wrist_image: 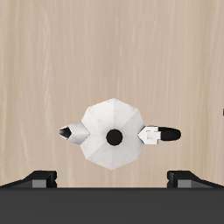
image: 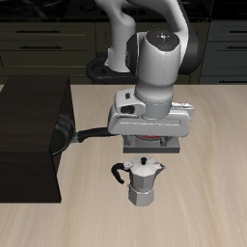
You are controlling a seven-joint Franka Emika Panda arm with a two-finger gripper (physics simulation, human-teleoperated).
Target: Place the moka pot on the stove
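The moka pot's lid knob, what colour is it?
Black, on the silver moka pot; the wrist view shows it best.

Even, bright synthetic lighting, no glare. Exterior view is low-res and slightly soft; the moka pot (image: 143,180) casts a faint soft shadow on the bench (image: 207,193). The large black box (image: 29,135) shows no detail. Wrist view is sharp, with the pot top almost blown white; no edge distortion.
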